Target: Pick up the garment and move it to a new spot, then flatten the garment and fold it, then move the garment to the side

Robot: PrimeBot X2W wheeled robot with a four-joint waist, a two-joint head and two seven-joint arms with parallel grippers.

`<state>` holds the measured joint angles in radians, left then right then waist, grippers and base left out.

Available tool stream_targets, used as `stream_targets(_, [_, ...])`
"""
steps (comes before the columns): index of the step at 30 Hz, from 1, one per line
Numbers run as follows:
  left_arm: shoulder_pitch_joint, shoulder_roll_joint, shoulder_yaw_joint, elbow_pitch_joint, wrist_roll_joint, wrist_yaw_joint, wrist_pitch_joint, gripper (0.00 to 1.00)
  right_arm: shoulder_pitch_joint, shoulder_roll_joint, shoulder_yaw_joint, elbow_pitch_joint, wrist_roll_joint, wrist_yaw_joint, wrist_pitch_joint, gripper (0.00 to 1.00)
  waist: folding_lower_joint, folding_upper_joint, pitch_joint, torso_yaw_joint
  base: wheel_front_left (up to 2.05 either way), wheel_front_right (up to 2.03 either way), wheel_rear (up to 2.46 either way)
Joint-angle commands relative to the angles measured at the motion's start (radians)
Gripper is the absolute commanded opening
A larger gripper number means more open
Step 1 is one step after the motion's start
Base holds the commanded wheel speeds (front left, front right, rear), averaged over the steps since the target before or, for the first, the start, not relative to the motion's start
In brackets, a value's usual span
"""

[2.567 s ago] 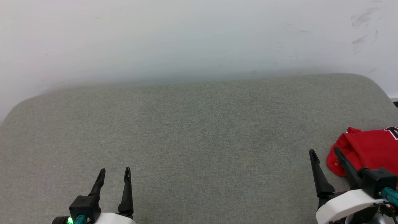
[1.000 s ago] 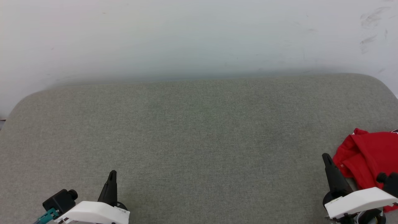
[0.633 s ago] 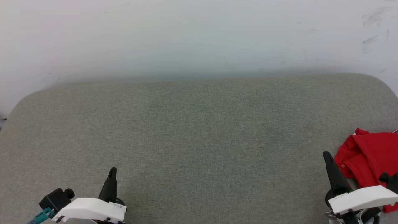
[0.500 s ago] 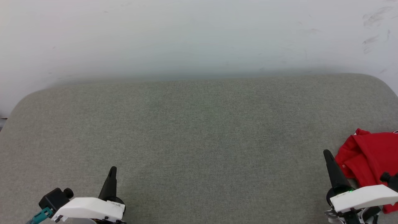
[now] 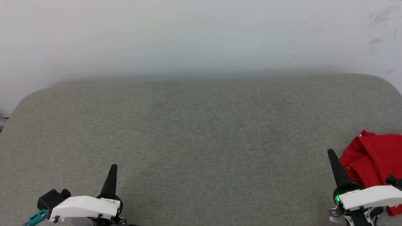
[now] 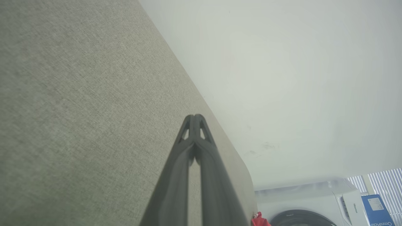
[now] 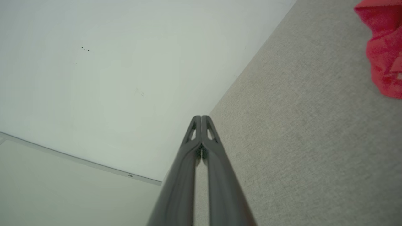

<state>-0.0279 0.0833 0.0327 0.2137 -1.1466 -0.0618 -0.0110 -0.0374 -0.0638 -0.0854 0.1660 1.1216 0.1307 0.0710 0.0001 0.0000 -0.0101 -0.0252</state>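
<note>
While the left gripper (image 5: 113, 167) and right gripper (image 5: 330, 153) are closed, the garment (image 5: 373, 155) lies on a grey fabric-covered table top.

Left wrist view, bottom right corner: white washer (image 6: 314, 199) w/ small brand mark on its panel, reads approx. "Hisense". Beside it, blue box (image 6: 381, 216): white lettering "OmniPick…", cut off by frame edge; pale label above it, too small to read. The garment (image 5: 370, 157): tiny pale mark nr its left edge, illegible.
</note>
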Motion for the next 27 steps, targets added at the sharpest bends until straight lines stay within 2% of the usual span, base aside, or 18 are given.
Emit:
stream_targets(1, [-0.026,-0.001,0.006,-0.005,-0.021,-0.009,0.006,0.0,-0.026,0.001,-0.003,-0.003,0.024,0.0,0.001,0.0,0.0,0.0,0.0,0.0,0.0,0.0,0.0])
stream_targets(27, [-0.057,-0.017,0.045,0.013,-0.239,-0.039,0.066,0.0,-0.05,0.008,-0.017,0.038,0.254,0.0,0.023,0.0,-0.0001,0.0,0.006,0.011,0.0,0.0,0.0])
